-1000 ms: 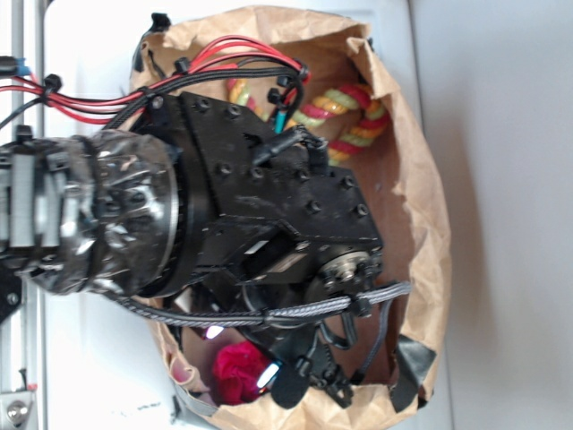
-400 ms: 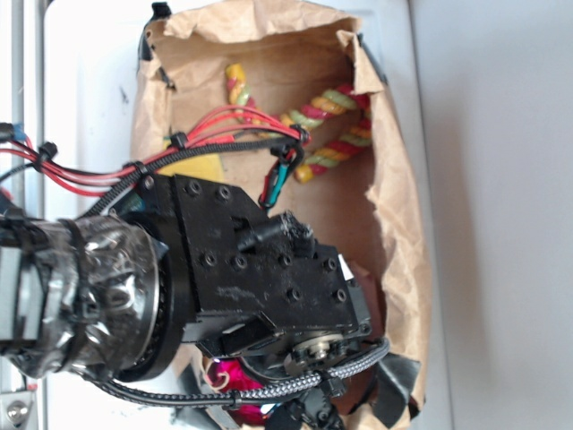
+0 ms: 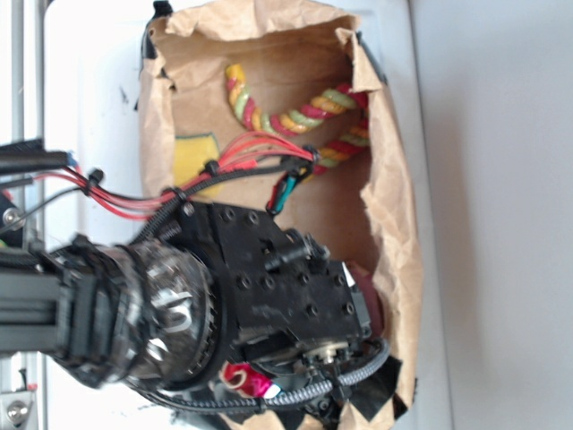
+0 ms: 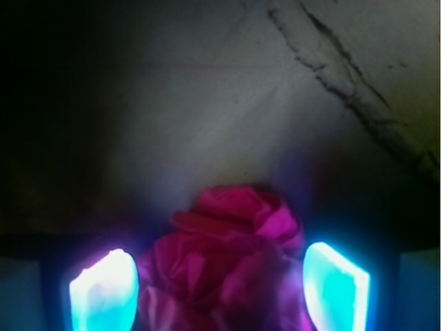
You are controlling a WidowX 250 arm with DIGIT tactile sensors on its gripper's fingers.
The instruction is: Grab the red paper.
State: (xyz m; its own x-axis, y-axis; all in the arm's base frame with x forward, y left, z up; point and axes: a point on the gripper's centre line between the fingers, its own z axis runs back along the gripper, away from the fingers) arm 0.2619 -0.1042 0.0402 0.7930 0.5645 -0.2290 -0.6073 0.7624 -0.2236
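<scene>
The red paper (image 4: 227, 258) is a crumpled wad lying between my two glowing fingertips in the wrist view. My gripper (image 4: 219, 289) stands open, one fingertip (image 4: 103, 289) on its left and the other on its right, wide apart around the wad. In the exterior view only a small red patch of the red paper (image 3: 242, 381) shows at the bottom of the brown paper bag (image 3: 398, 206), under my black arm. The gripper itself is hidden below the arm there.
A red-yellow-green twisted rope toy (image 3: 304, 112) lies at the far end of the bag. A yellow sponge (image 3: 195, 159) sits by the bag's left wall. Red and black cables (image 3: 224, 166) cross above the bag. The bag's crumpled walls stand close around the arm.
My arm has moved down toward the bag's near end and lower into it. More of the rope toy and the sponge now show. The red paper is more covered by the arm.
</scene>
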